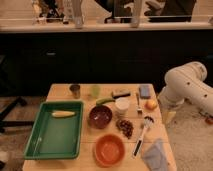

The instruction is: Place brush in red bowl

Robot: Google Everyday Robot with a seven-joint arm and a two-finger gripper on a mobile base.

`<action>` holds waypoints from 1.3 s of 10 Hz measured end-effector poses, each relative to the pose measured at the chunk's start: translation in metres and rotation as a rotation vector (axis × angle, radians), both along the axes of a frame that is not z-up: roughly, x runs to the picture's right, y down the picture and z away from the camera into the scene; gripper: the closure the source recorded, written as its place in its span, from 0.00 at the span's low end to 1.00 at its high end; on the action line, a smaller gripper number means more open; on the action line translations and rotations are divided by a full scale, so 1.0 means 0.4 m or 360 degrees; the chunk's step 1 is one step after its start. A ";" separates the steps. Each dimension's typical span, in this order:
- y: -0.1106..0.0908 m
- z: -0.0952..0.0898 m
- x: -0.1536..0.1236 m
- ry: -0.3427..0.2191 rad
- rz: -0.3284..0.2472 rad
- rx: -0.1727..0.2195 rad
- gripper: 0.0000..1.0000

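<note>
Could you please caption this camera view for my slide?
Brush lies beside the red bowl; gripper hangs beyond the table at right.

Desk [60,92], wooden: green tray [55,136], red bowl [109,149], maroon bowl [100,116], brush [141,135], white cup [122,105], fork [138,102], cloth [155,155]. End effector [168,116] beside right edge.

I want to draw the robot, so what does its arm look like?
The arm is white, fat and rounded, like smooth tubes with curvy elbows. No cables show, just small dark dots. Its gripper, beside the table edge, looks pale cream.
</note>
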State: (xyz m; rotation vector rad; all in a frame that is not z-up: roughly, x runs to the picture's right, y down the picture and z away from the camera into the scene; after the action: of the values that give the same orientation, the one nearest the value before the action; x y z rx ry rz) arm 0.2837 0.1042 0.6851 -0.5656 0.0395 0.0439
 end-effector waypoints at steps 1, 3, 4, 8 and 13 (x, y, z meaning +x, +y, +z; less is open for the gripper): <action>0.000 0.000 0.000 0.0000 0.0000 0.0000 0.20; 0.000 0.000 0.000 0.0000 0.0000 0.0000 0.20; 0.000 0.000 0.000 0.0000 0.0000 0.0000 0.20; -0.003 0.000 0.002 0.0016 0.0019 0.0010 0.20; -0.001 0.007 0.000 0.0138 0.0202 0.0035 0.20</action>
State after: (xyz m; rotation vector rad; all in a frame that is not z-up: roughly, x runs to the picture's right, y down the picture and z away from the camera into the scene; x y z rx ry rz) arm 0.2838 0.1036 0.6877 -0.5433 0.0873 0.1923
